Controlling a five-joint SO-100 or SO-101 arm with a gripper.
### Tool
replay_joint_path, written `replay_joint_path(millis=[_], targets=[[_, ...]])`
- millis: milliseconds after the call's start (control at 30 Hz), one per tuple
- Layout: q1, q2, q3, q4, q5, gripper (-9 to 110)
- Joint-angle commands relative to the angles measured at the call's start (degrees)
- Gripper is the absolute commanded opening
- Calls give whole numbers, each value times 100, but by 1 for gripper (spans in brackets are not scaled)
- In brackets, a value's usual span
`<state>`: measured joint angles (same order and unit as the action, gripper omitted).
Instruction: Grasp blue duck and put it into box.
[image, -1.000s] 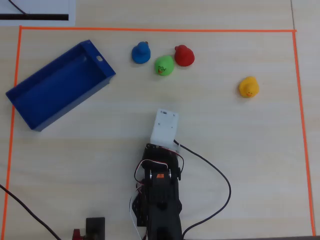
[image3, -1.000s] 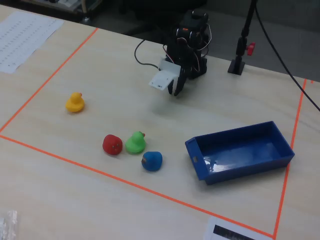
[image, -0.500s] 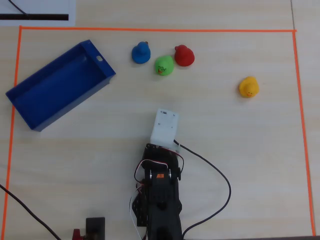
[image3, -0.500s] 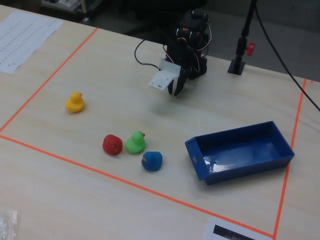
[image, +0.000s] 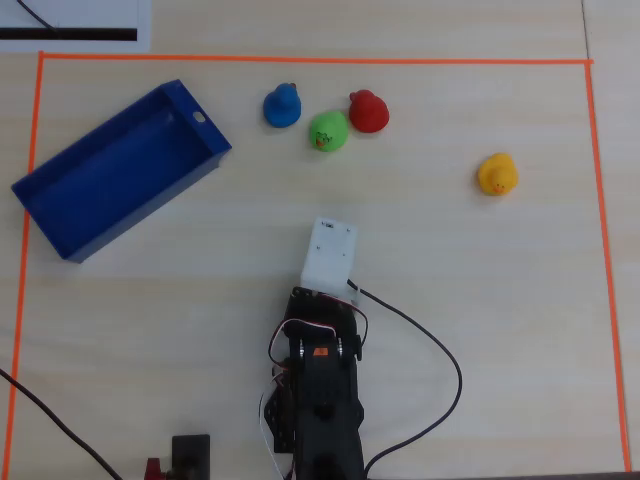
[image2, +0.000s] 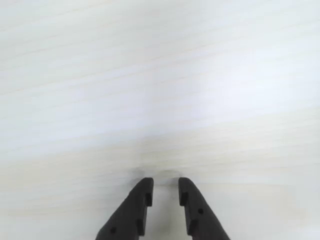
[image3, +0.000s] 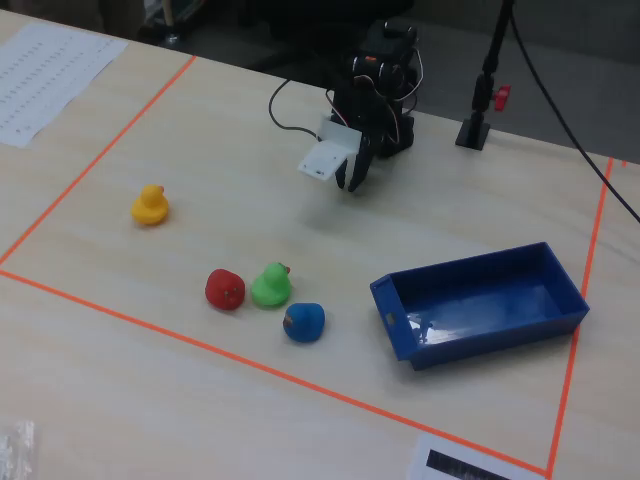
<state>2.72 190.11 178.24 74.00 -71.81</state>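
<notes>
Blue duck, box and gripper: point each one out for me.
blue duck (image: 282, 106), overhead view, middle of its body.
box (image: 66, 206), overhead view, bare floor inside.
gripper (image2: 164, 192), wrist view, gap between the fingertips.

Table (image: 480, 300): you have pale wood-grain laminate, smooth, faintly shiny under the gripper (image2: 164, 186).
Gripper fingers (image2: 137, 210): matt black plastic, slightly grainy.
Box (image3: 560, 275): glossy blue plastic; its floor reflects light.
Blue duck (image3: 304, 322): smooth, rubbery-looking, soft sheen.
Wrist housing (image: 330, 252): your matt white plastic.
Border tape (image: 300, 60): matt orange.
</notes>
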Motion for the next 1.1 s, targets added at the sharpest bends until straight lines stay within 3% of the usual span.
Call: replay_joint_path(millis=[0,867,1067], targets=[[-26,-44,0,79,70,4],[44,-44,-9,-70,-308,0],[325,-1257,-1380,-308,-229,0]])
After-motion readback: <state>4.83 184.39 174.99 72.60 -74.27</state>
